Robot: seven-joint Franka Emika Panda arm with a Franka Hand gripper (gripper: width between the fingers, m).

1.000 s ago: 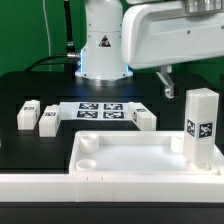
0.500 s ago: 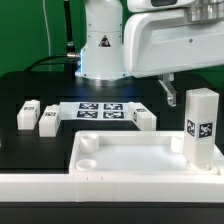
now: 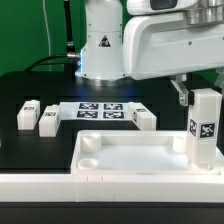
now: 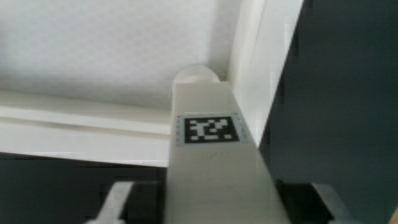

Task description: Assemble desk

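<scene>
The white desk top [image 3: 130,158] lies like a tray at the front, with a round socket [image 3: 88,148] at its near-left corner. One white leg [image 3: 205,128] with a black-and-white tag stands upright in the top's corner on the exterior view's right. My gripper [image 3: 202,94] is over that leg's upper end, with one finger [image 3: 182,91] showing beside it. In the wrist view the leg [image 4: 217,150] runs between my two fingers [image 4: 118,202], with a black pad against it on each side. My gripper [image 4: 217,210] is closed on the leg.
Three more tagged legs lie on the black table: two [image 3: 27,115] [image 3: 48,120] at the exterior view's left and one [image 3: 145,117] near the middle. The marker board [image 3: 100,110] lies between them. A long white border wall [image 3: 100,186] runs along the front. The robot base [image 3: 100,50] stands behind.
My arm has come down and toward the exterior view's right. The finger that hung above and beside the upright leg is now level with its top. The leg has moved slightly to the right.
</scene>
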